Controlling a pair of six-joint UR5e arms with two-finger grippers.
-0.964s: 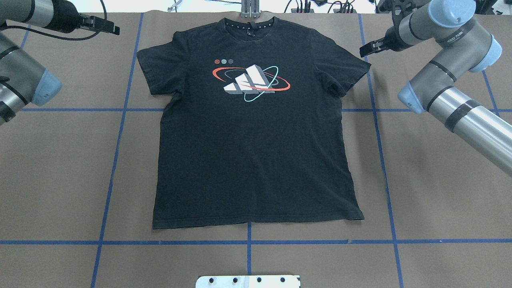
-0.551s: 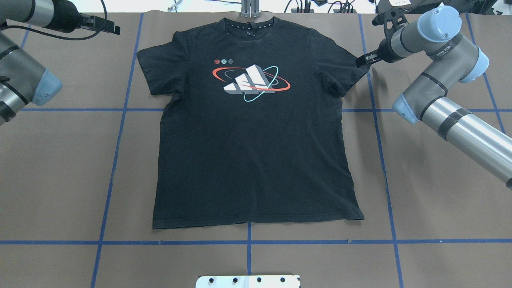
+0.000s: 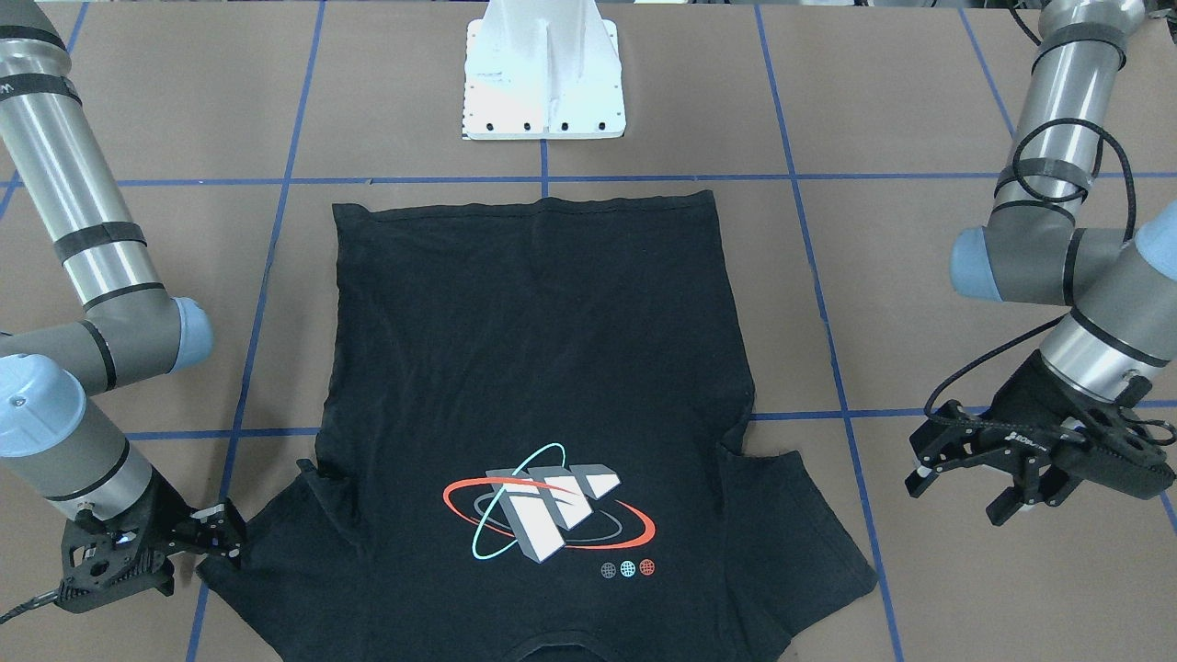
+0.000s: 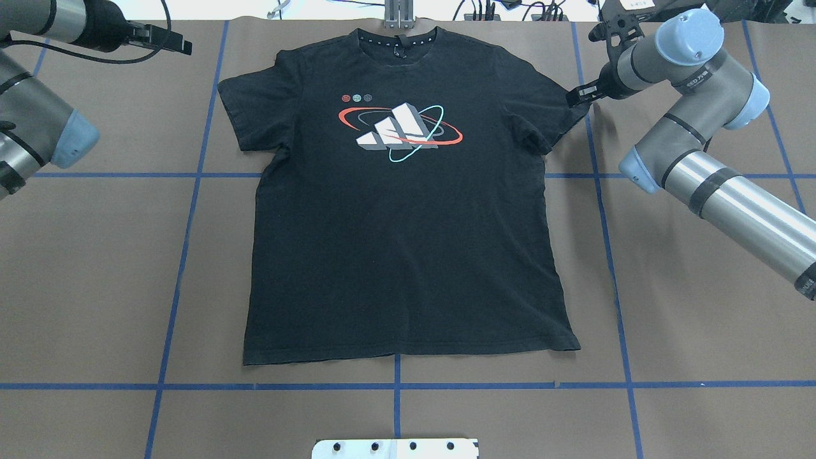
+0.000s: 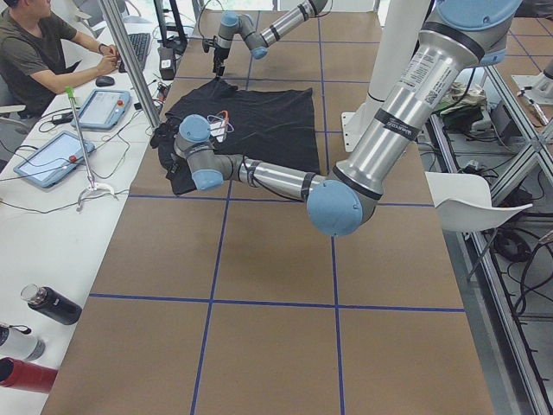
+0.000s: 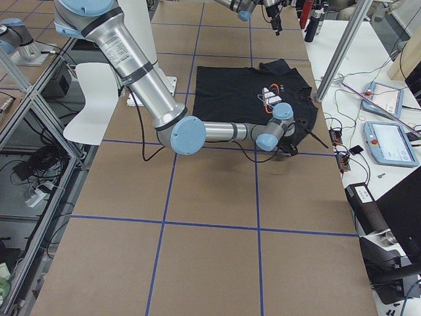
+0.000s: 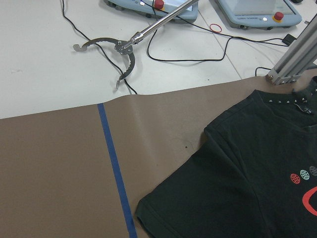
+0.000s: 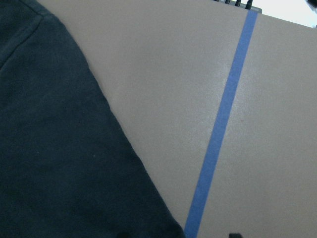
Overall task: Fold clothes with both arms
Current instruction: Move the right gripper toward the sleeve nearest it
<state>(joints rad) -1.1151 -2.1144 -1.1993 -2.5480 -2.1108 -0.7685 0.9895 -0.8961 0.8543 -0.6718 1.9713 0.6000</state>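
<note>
A black T-shirt [image 4: 408,242] lies flat and print-up on the brown table, collar toward the far edge; it also shows as the T-shirt [image 3: 533,368]. My right gripper [image 4: 575,97] is low at the outer edge of the shirt's right-hand sleeve, open. In the right wrist view the sleeve hem [image 8: 114,148] runs toward the gap between the two dark fingertips at the bottom. From the front, the right gripper [image 3: 221,535] touches the sleeve corner. My left gripper [image 4: 175,43] hovers open beyond the other sleeve, apart from the cloth; the left gripper [image 3: 961,483] holds nothing.
Blue tape lines [image 4: 191,210] grid the table. The white pedestal base [image 3: 544,83] stands near the shirt's hem. A metal clamp [image 4: 398,16] sits at the far edge by the collar. A person [image 5: 34,52] sits at a desk with tablets beyond that edge.
My right gripper has moved down at the sleeve's outer edge. The left arm and the shirt have not moved.
</note>
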